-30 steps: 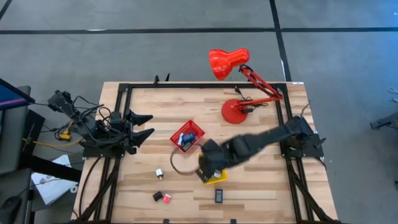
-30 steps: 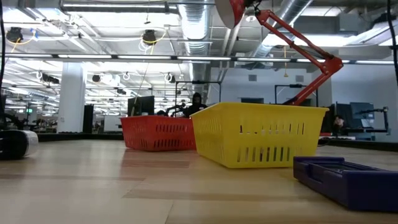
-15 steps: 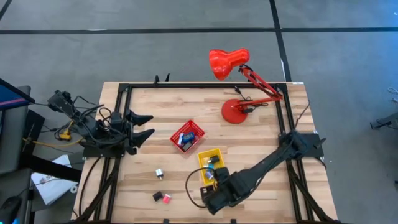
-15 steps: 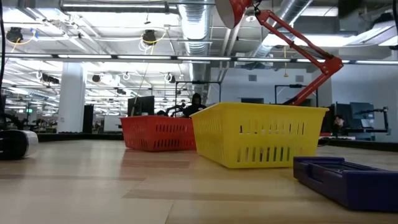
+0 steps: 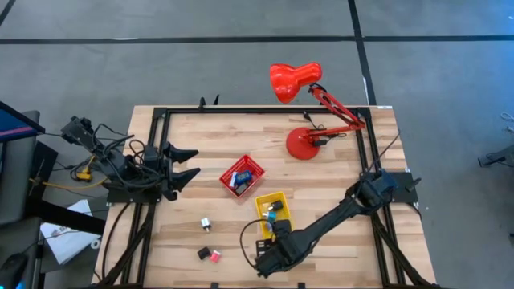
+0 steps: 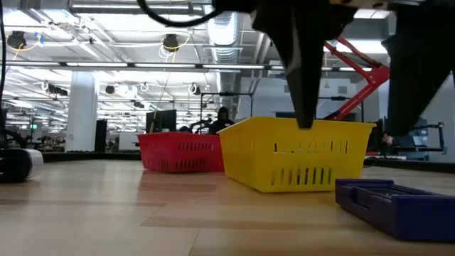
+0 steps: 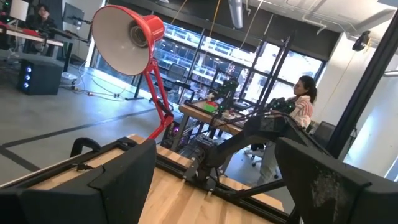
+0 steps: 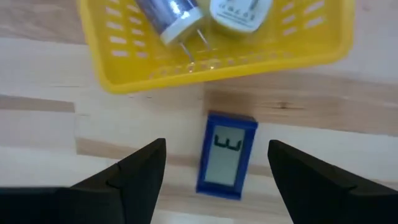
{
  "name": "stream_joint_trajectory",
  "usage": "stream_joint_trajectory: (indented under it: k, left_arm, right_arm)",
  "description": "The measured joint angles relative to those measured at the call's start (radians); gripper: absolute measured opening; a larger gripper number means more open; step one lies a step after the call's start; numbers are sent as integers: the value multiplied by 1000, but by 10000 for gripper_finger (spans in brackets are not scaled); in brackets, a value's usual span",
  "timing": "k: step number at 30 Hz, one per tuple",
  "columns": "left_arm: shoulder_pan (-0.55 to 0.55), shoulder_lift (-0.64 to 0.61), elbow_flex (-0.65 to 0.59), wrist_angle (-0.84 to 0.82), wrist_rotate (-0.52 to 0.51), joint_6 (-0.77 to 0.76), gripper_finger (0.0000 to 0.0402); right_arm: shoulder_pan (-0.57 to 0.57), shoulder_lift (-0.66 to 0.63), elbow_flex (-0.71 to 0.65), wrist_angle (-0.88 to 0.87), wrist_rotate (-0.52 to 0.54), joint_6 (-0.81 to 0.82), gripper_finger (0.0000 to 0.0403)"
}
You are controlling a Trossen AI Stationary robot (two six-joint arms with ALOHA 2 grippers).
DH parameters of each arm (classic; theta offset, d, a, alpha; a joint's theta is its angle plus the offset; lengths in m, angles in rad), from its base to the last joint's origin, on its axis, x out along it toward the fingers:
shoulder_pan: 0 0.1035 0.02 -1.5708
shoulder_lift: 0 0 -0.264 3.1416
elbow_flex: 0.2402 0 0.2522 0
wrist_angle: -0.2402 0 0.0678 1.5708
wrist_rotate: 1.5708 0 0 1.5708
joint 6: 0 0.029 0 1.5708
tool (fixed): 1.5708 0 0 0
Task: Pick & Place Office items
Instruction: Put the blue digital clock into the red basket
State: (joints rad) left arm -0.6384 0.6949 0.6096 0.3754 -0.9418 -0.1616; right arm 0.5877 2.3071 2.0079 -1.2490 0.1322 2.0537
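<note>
Swinging off the yellow tray in the past second, the right tool now hangs over the blue flat rectangle on the surface just in front of that tray, fingers spread wide and empty, seemingly poised for the next pick. Well left of the tray, the left tool waits, fingers apart. The rectangle shows a grey display panel and lies flat, near the tray.
</note>
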Motion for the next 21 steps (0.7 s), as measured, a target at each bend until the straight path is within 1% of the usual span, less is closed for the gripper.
stream_joint_trajectory:
  k: [3, 9, 16, 21]
  left_arm:
    - [0, 0, 0, -2, 5, 0, 324]
    - [0, 0, 0, -2, 10, 0, 324]
    - [0, 0, 0, -2, 13, 0, 324]
    - [0, 0, 0, -2, 13, 0, 324]
  right_arm:
    - [1, 23, 1, 28, -1, 1, 276]
    - [11, 67, 0, 30, -4, 66, 276]
    - [36, 87, 0, 30, -8, 151, 276]
    - [41, 94, 1, 46, -8, 172, 276]
